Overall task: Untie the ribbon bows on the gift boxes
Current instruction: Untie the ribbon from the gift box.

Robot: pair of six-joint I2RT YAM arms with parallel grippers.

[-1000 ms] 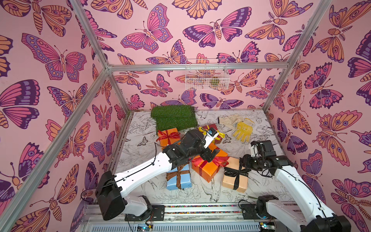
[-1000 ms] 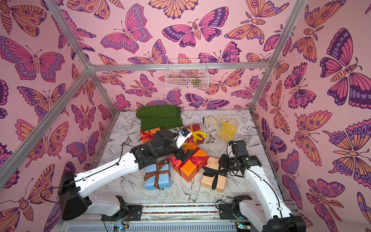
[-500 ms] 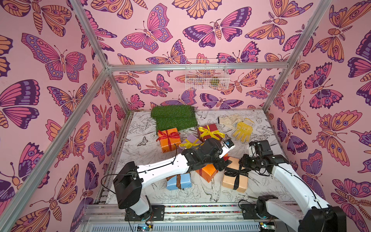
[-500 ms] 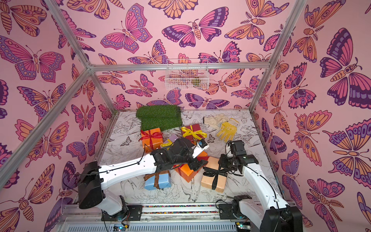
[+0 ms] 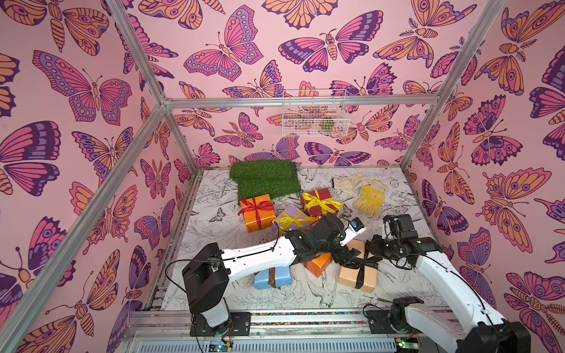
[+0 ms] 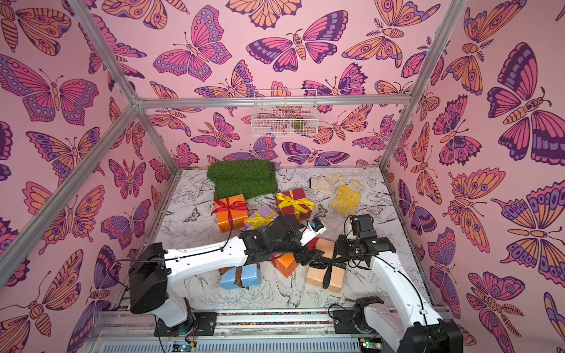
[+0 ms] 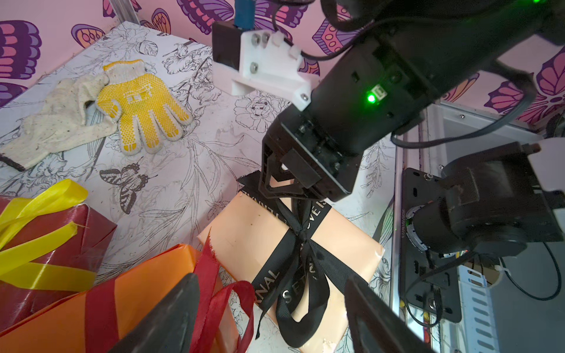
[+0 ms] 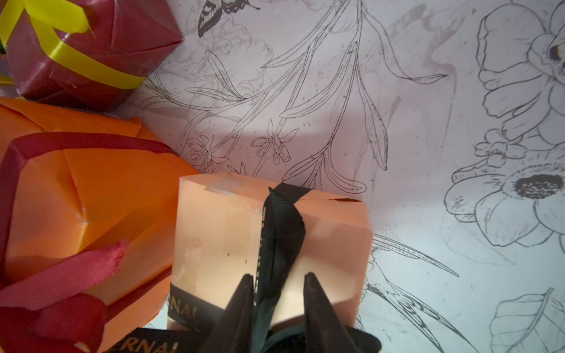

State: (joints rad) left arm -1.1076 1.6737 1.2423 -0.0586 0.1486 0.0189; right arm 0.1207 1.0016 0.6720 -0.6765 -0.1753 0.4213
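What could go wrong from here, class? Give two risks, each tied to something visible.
The black ribbon tail runs between the fingers of the right end effector; a pull might drag the peach box instead of loosening the knot.
The left end effector, open astride the bow, could snag the red ribbon of the adjacent orange box.

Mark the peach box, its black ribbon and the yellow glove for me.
peach box (image 7: 244, 232): left wrist view, bare paper on its top face.
black ribbon (image 7: 301, 236): left wrist view, the centre knot.
yellow glove (image 7: 137, 102): left wrist view, the dotted palm.
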